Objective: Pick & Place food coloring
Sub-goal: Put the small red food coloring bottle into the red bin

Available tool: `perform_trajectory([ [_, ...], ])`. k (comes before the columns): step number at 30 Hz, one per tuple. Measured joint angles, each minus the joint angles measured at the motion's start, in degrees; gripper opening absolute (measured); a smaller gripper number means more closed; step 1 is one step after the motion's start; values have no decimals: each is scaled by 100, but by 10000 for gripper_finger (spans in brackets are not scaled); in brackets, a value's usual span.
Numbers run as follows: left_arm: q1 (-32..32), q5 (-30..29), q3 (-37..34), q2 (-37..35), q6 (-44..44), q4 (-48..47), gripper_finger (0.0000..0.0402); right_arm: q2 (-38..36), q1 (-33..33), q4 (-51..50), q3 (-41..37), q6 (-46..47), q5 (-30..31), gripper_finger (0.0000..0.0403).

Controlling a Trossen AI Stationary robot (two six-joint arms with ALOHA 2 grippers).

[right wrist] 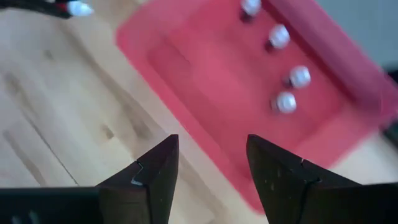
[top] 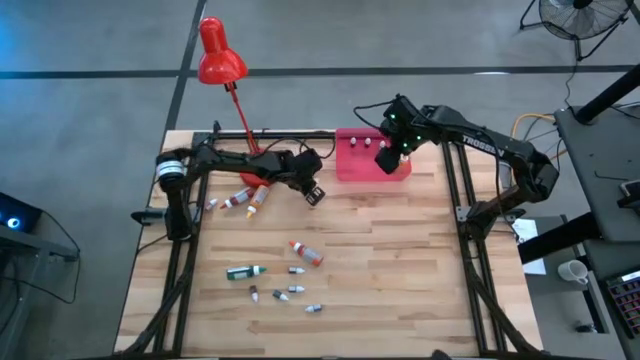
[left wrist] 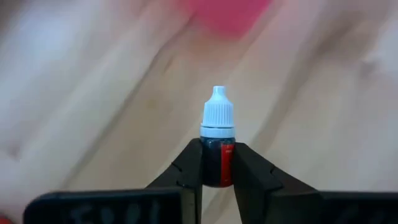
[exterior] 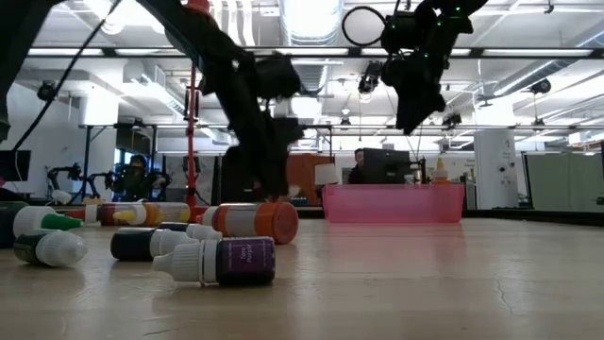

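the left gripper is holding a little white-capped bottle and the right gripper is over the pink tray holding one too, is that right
Not quite. The right gripper is over the pink tray, but its fingers are open and empty, as the right wrist view shows. The left gripper does hold a white-capped bottle.

1. White lettering reading "TROSSEN" runs along the right arm [top: 482, 143], right of centre in the upper half of the high view.
2. The purple bottle [exterior: 231, 261] at lower left of the low view bears a label, too small to read.
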Motion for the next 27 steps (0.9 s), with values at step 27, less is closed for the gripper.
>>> perform_trajectory([
  [27,-340,902,-910,-1519,1275,3310,40,28,835,2204,9,-3666,-1403,182],
])
